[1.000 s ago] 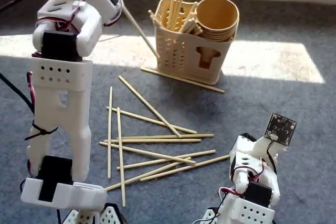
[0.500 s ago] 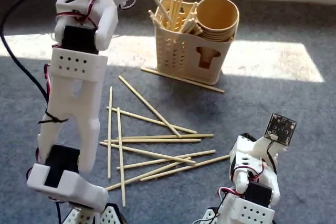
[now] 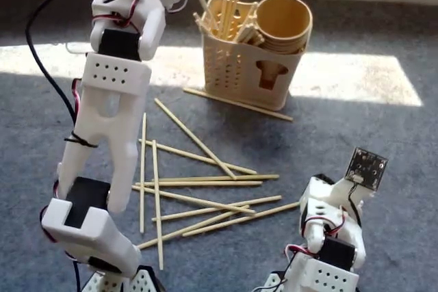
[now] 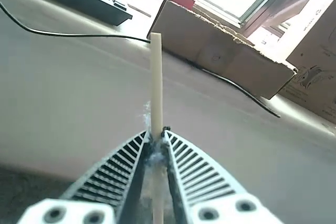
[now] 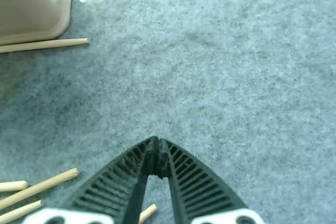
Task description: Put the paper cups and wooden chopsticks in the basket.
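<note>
A: What takes up the most room?

B: The grey carpet [image 3: 356, 135], with a band of sunlight [image 3: 356, 80] across the upper part of the high view. Next is the left arm [image 3: 109, 100], a tall white column running from the lower left corner up to the top edge, left of centre.

A: And the basket?

B: The basket [image 3: 239, 73] stands at upper centre, cream with a slotted wall. The paper cups [image 3: 284, 22] sit stacked in its right half. A bundle of upright chopsticks [image 3: 229, 5] stands in its left half.

A: The other arm?

B: The right arm [image 3: 332, 230] is folded low at the lower right.

A: What lies outside the basket?

B: The loose chopsticks [image 3: 198, 182] lie crisscrossed at centre and lower centre, between the two arms. One single chopstick [image 3: 236, 104] lies along the basket's foot.

A: How do the grippers stand?

B: The left gripper [image 4: 156, 137] pinches the held chopstick [image 4: 156, 82] between its tips. From above, that stick slants from the top edge down to the basket's left rim. The right gripper [image 5: 156, 148] has its jaws together on nothing, above bare carpet.
</note>
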`<state>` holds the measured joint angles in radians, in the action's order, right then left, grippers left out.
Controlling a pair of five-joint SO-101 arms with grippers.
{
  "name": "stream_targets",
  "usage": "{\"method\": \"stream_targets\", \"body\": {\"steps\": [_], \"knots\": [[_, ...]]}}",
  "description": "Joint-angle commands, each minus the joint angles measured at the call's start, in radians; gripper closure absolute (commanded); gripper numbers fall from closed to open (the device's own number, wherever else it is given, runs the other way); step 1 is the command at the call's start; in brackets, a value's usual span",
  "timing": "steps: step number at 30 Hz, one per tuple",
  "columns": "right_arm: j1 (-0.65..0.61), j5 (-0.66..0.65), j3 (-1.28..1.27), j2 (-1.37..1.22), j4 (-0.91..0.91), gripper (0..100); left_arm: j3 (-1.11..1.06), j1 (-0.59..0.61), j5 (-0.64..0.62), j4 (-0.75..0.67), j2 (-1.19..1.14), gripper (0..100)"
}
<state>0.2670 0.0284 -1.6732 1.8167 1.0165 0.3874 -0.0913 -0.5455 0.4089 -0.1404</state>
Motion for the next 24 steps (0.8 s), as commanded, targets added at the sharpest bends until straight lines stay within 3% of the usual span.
{"method": "stream_targets", "body": {"steps": [1, 5, 12, 24], "knots": [[0.008, 0.006, -0.096, 0.004, 0.007, 99.3, -0.024, -0.027, 0.008, -0.012, 0.019, 99], [0.008, 0.006, -0.096, 0.004, 0.007, 99.3, -0.087, -0.025, 0.009, 0.011, 0.019, 98], [0.008, 0.006, -0.096, 0.004, 0.007, 99.3, -0.064, -0.035, 0.051, 0.219, 0.038, 80], [0.008, 0.006, -0.096, 0.004, 0.007, 99.3, -0.054, -0.035, 0.055, 0.416, 0.22, 81]]}}
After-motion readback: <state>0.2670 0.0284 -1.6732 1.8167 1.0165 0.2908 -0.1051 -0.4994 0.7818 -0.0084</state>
